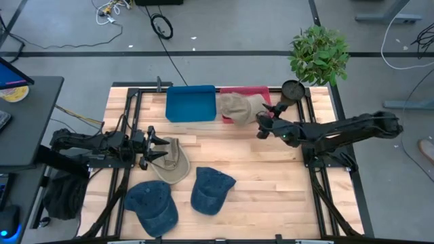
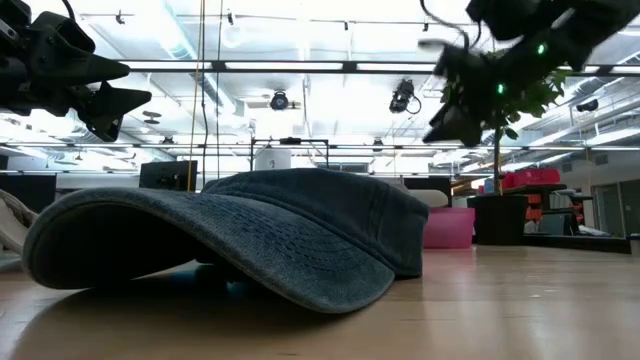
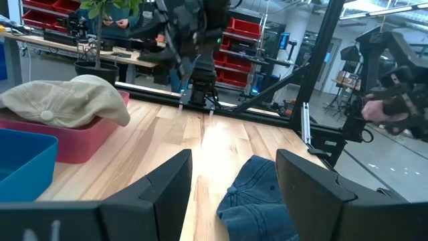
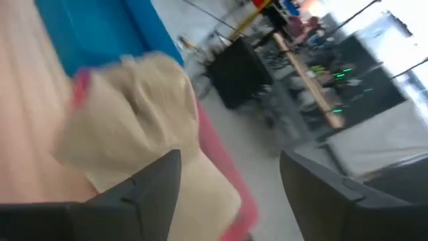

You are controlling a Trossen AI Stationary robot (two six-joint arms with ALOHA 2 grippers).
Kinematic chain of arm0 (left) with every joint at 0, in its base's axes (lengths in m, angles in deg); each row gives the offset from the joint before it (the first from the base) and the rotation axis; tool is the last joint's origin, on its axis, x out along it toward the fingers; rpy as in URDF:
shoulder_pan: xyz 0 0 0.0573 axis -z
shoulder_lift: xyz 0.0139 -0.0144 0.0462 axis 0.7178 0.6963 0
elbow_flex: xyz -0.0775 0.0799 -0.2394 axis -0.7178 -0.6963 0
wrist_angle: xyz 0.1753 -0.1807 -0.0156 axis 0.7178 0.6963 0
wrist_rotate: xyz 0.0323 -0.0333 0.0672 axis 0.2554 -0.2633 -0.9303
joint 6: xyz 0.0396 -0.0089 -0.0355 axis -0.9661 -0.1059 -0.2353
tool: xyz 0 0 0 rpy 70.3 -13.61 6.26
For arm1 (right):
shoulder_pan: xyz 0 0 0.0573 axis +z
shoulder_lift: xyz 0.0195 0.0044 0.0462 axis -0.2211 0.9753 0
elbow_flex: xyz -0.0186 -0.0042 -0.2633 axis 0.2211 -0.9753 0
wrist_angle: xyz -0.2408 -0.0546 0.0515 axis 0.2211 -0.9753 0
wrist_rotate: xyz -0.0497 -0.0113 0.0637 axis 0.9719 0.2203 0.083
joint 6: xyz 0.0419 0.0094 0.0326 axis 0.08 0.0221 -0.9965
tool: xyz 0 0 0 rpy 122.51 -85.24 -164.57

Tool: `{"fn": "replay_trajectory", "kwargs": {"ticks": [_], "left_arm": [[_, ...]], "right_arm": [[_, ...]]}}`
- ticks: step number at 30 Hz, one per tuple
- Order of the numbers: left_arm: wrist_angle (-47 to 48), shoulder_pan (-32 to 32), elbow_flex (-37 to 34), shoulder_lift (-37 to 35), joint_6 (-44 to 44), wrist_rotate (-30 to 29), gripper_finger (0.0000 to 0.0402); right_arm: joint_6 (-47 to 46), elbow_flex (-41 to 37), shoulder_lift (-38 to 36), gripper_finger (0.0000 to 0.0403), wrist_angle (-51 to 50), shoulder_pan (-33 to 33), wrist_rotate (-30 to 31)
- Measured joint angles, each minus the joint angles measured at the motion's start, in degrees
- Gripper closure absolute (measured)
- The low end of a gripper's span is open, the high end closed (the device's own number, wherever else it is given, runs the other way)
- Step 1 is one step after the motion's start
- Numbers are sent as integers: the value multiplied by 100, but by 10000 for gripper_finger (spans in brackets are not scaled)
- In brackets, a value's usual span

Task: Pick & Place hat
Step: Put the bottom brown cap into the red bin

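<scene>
Two blue caps, two beige caps, two bins.

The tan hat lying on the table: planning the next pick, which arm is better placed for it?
Left. The left gripper hangs open right beside the tan hat, while the right gripper is across the table by the pink bin.

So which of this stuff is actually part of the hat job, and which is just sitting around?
Job:
- beige hat in pink bin
- tan hat
- two denim hats
- blue bin
- left gripper, right gripper

Lying about:
- potted plant
</scene>
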Motion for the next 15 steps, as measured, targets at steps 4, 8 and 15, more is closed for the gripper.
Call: {"fn": "replay_trajectory", "kwargs": {"ticks": [4, 8, 15], "left_arm": [[-1, -2, -1, -1, 0, 1, 181], [0, 0, 1, 1, 0, 1, 181], [-1, 0, 0, 0, 3, -2, 181]], "right_arm": [[-1014, 656, -88, 169, -804, -175, -1443], [-2170, 1108, 109, 205, -1526, -592, -2980], [-2920, 1306, 639, 318, -2517, -1386, -4459]]}}
